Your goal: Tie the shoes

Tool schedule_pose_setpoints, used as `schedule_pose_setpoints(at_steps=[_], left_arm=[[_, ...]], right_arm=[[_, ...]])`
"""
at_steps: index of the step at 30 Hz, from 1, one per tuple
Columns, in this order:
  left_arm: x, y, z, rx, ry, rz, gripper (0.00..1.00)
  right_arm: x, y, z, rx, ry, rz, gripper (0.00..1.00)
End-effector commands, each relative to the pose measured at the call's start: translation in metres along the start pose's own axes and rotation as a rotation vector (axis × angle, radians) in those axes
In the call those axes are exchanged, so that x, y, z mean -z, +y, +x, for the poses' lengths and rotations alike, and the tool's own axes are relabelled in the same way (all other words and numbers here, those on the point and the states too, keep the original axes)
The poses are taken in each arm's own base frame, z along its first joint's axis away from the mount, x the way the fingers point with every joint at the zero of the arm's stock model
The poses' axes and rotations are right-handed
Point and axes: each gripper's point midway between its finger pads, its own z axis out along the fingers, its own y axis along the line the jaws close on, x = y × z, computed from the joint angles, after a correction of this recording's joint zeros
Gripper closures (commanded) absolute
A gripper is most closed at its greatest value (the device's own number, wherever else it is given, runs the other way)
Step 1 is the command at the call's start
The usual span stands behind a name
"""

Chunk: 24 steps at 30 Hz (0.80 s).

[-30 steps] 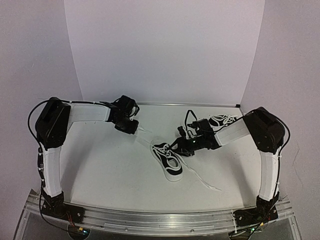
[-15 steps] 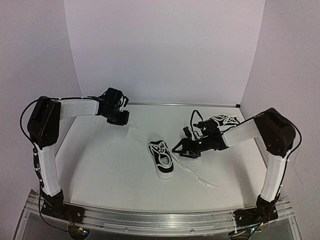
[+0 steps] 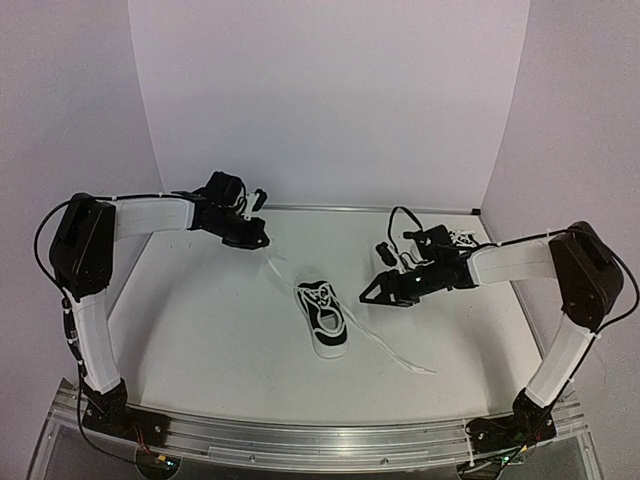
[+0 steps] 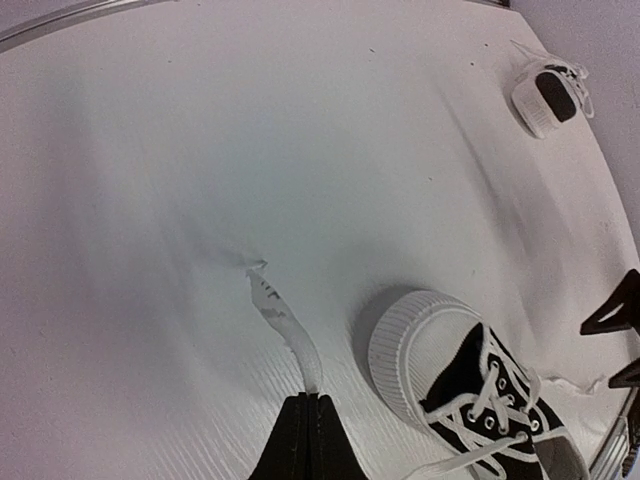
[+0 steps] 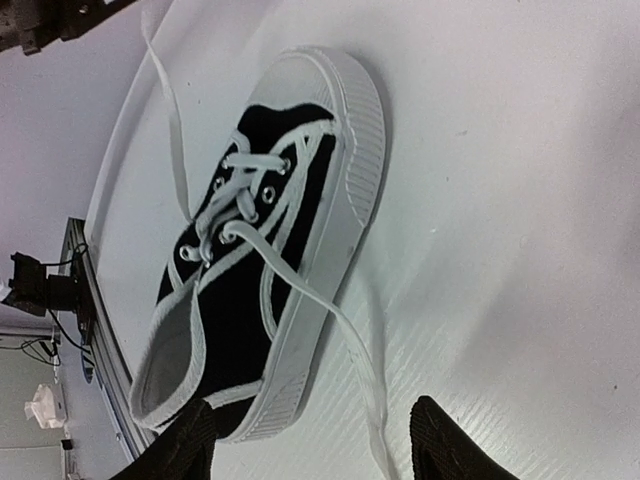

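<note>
One black sneaker [image 3: 322, 318] with a white sole lies in the middle of the table, toe toward the back. My left gripper [image 3: 255, 240] is behind and left of it, shut on one white lace [image 3: 277, 268] that stretches back to the shoe. In the left wrist view the gripper [image 4: 308, 400] pinches that lace [image 4: 285, 325] just short of its frayed end, beside the shoe's toe [image 4: 425, 350]. My right gripper [image 3: 375, 292] is open, just right of the shoe. In the right wrist view the other lace [image 5: 365, 375] runs between its fingers [image 5: 440, 445] from the shoe [image 5: 265, 240].
The second sneaker [image 3: 447, 240] sits at the back right, partly behind my right arm; it also shows in the left wrist view [image 4: 547, 97]. The loose lace trails on the table toward the front right [image 3: 405, 362]. White walls close in the back and sides.
My left gripper moved back and left, drawing its lace out longer. The shoe shifted left and turned its toe to the back. My right gripper drew off to the shoe's right.
</note>
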Motion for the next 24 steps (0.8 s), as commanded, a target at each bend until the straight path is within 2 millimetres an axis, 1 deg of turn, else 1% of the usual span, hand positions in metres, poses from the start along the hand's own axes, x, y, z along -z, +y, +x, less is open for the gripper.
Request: schedule_pose_setpoints(at_steps=[1,3,5,7,8,10,12,15,20,21,23,24], left_arm=[[0.032,-0.031,-0.009,-0.022,-0.071,0.133,1.0],[0.033,-0.033,-0.002,-0.007,-0.064,0.148,1.0],[0.032,-0.032,0.004,0.006,-0.056,0.141,1.0],[0.031,-0.025,0.01,0.016,-0.045,0.108,1.0],[0.03,-0.021,0.015,0.023,-0.034,0.087,1.0],[0.028,-0.013,0.023,0.037,-0.009,0.046,1.0],[0.026,-0.007,0.031,0.057,0.014,0.021,1.0],[0.022,0.002,0.042,0.076,0.039,-0.015,1.0],[0.013,0.012,0.062,0.066,0.105,-0.053,1.0],[0.012,0.015,0.064,0.055,0.118,-0.063,0.97],[0.011,0.019,0.067,0.034,0.138,-0.086,0.8],[0.012,0.021,0.064,0.026,0.135,-0.096,0.71]], right_arm=[[-0.024,0.019,0.03,0.073,0.112,-0.04,0.4],[-0.037,0.03,0.035,0.095,0.137,-0.061,0.41],[-0.048,0.035,0.036,0.101,0.146,-0.068,0.42],[-0.054,0.039,0.035,0.098,0.15,-0.077,0.44],[-0.058,0.045,0.029,0.112,0.136,-0.094,0.45],[-0.064,0.054,0.03,0.118,0.145,-0.116,0.45],[-0.065,0.06,0.031,0.119,0.153,-0.131,0.46],[-0.059,0.063,0.032,0.119,0.145,-0.122,0.46],[-0.035,0.075,0.025,0.132,0.105,-0.12,0.45],[-0.03,0.075,0.024,0.126,0.099,-0.107,0.44],[-0.017,0.071,0.016,0.113,0.066,-0.075,0.41],[-0.01,0.066,0.011,0.106,0.045,-0.049,0.4]])
